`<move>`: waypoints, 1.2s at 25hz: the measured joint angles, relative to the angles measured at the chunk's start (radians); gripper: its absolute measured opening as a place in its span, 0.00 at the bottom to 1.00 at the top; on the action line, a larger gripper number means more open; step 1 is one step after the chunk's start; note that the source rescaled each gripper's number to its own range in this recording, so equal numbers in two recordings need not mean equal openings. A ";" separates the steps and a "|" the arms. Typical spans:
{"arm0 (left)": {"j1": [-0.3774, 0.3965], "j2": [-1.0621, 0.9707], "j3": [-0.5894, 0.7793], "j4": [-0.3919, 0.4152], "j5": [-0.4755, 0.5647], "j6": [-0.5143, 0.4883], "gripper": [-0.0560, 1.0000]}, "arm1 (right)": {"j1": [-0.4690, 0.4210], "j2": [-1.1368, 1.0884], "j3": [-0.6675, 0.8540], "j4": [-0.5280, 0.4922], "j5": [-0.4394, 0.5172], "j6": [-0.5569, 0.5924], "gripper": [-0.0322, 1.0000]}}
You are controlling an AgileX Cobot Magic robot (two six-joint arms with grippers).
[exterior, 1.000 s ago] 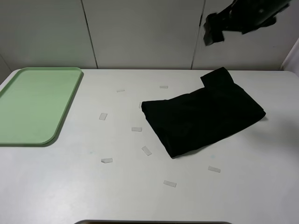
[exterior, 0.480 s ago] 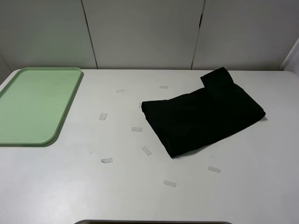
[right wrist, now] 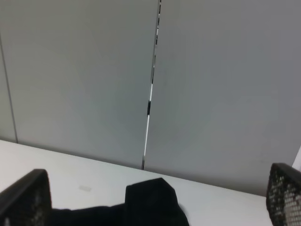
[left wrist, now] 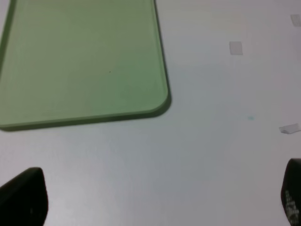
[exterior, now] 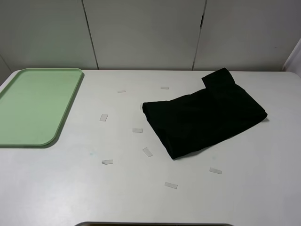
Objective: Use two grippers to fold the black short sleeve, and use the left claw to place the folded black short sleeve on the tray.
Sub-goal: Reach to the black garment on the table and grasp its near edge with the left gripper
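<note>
— Where is the shirt (exterior: pixel 204 117) lying?

— It's lying folded into a rough rectangle on the table (exterior: pixel 141 202), toward the right and back, with one corner sticking out toward the wall (exterior: pixel 141 33). The tray (exterior: pixel 37 106) is sitting well apart from it at the far left, and bits of tape (exterior: pixel 147 151) are lying scattered between them.

— And the grippers?

— The left gripper (left wrist: pixel 157 200) is hovering over bare table near the tray's rounded corner, its fingers (left wrist: pixel 23 197) standing wide apart and gripping nothing. The right gripper (right wrist: pixel 155 195) is pointing at the wall beyond the shirt, its jaws also gaping wide and holding nothing.
</note>
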 joint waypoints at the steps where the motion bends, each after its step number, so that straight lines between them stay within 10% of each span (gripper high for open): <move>1: 0.000 0.000 0.000 0.000 0.000 0.000 1.00 | 0.000 -0.033 0.020 0.007 0.007 -0.003 1.00; 30: 0.000 0.000 0.000 0.000 0.001 0.000 1.00 | 0.000 -0.227 0.513 0.049 0.055 0.029 1.00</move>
